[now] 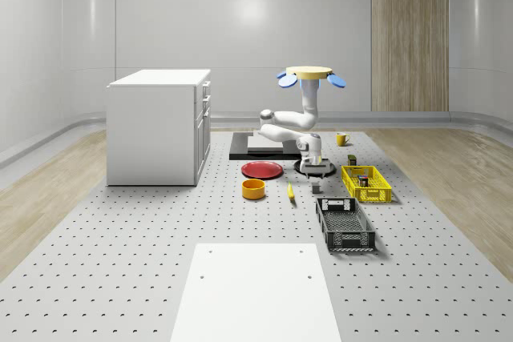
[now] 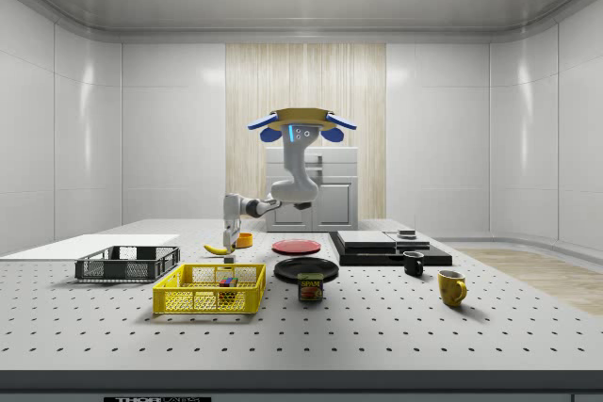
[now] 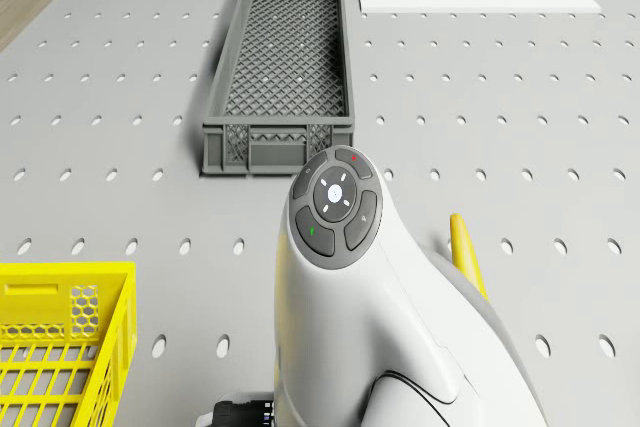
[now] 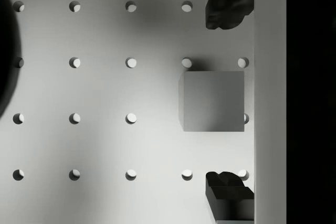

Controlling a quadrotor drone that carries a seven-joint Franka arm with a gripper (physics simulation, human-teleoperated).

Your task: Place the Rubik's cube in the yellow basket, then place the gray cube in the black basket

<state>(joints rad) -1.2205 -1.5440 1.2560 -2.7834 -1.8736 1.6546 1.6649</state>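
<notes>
The gray cube (image 4: 213,101) is plain, matte and flat-faced, sitting on the perforated table (image 4: 105,145) directly under the gripper (image 4: 229,98), whose two fingers (image 4: 226,6) stand apart at its twelve and six o'clock. The drone (image 1: 309,74) hovers over the table by one yellow basket (image 1: 366,183), which holds one Rubik's cube (image 2: 227,281), and one black basket (image 1: 345,224).

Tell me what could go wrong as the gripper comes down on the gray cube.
In the wrist view the small gray cube sits between the open gripper fingertips, about midway. The perforated table lies close below; descending too far could strike it. The long black mesh basket is narrow for dropping.
</notes>
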